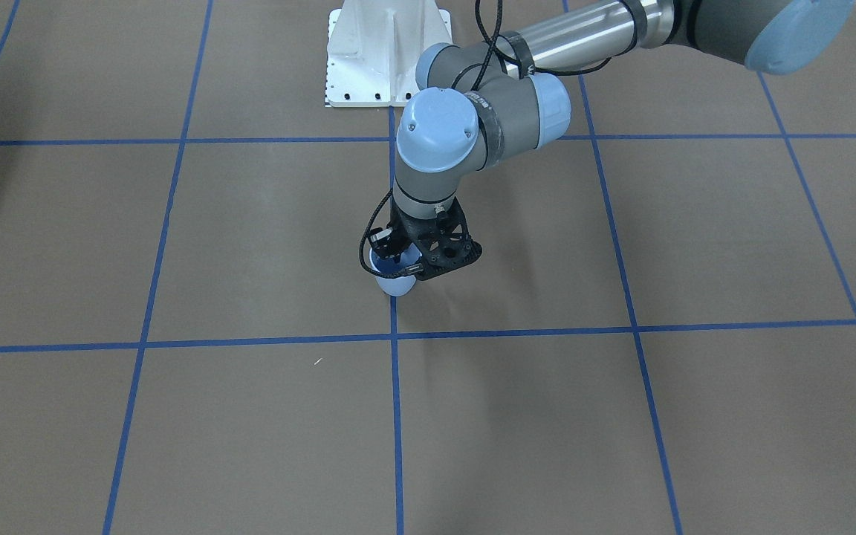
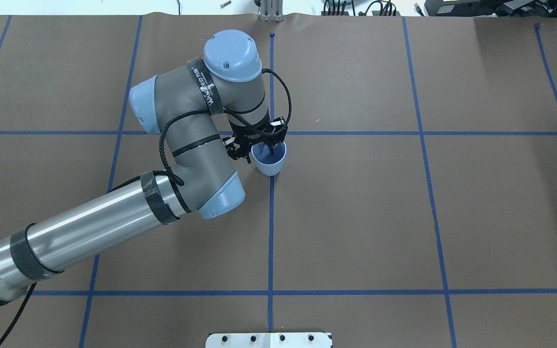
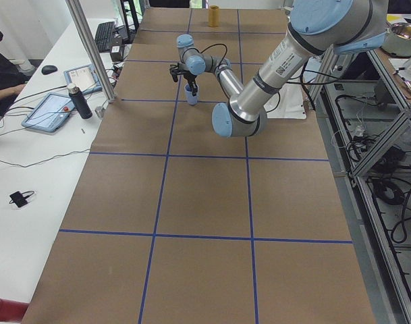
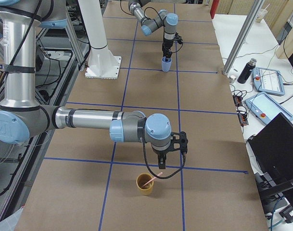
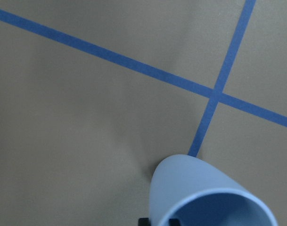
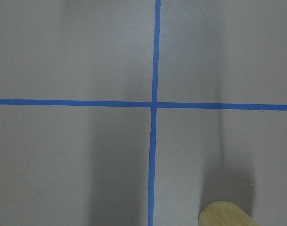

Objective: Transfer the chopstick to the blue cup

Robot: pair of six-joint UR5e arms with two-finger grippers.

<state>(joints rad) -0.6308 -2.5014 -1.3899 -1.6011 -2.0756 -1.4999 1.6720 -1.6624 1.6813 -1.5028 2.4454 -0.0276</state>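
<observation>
The blue cup (image 2: 271, 164) stands upright on the brown table near the centre, and also shows in the front view (image 1: 396, 284) and the left wrist view (image 5: 190, 183). My left gripper (image 2: 270, 144) is straight above it, with one dark finger inside the rim and one outside, letting go of the cup's wall. No chopstick shows inside the cup. One thin pinkish chopstick (image 4: 150, 181) leans in a tan cup (image 4: 145, 185) at the table's right end. My right gripper (image 4: 160, 166) hangs just above that cup; I cannot tell whether it is open or shut.
Blue tape lines divide the table into squares. The white robot base plate (image 1: 387, 52) sits behind the blue cup. The tan cup's outer wall shows at the bottom of the right wrist view. A side table with tablets and a bottle (image 3: 80, 101) runs along the far edge.
</observation>
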